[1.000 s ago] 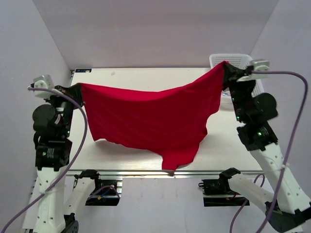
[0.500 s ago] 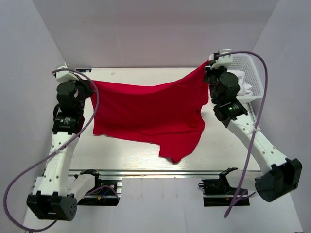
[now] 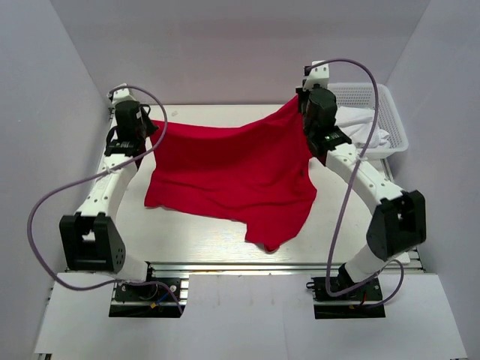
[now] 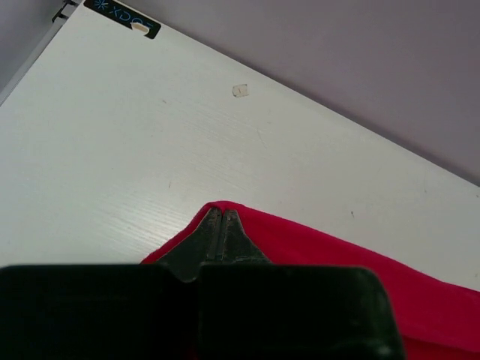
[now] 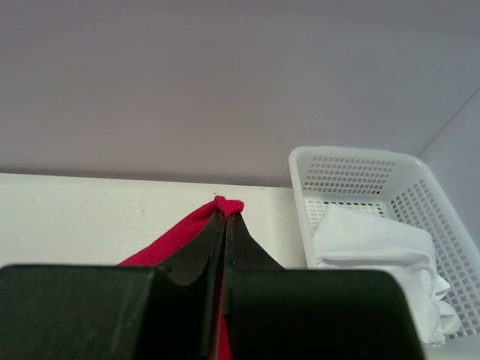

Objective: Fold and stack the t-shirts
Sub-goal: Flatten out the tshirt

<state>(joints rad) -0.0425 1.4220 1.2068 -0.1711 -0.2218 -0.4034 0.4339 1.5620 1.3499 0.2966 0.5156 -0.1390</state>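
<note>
A bright red t-shirt (image 3: 232, 176) hangs stretched between my two grippers over the white table (image 3: 187, 232), its lower part resting on the table and a sleeve drooping toward the front edge. My left gripper (image 3: 154, 129) is shut on the shirt's left corner at the far left; the left wrist view shows its fingertips (image 4: 222, 213) pinching red fabric (image 4: 360, 277). My right gripper (image 3: 298, 105) is shut on the right corner at the far right; the right wrist view shows its closed tips (image 5: 227, 213) with a red bunch (image 5: 229, 203) poking out.
A white perforated basket (image 3: 394, 120) stands at the table's far right with folded white cloth (image 5: 375, 240) inside. Grey walls close in the back and sides. A small label (image 4: 122, 16) sits at the table's far left corner.
Both arms have stretched forward toward the back of the table, carrying the shirt's held corners away from the front edge and lower. More of the shirt now lies on the table.
</note>
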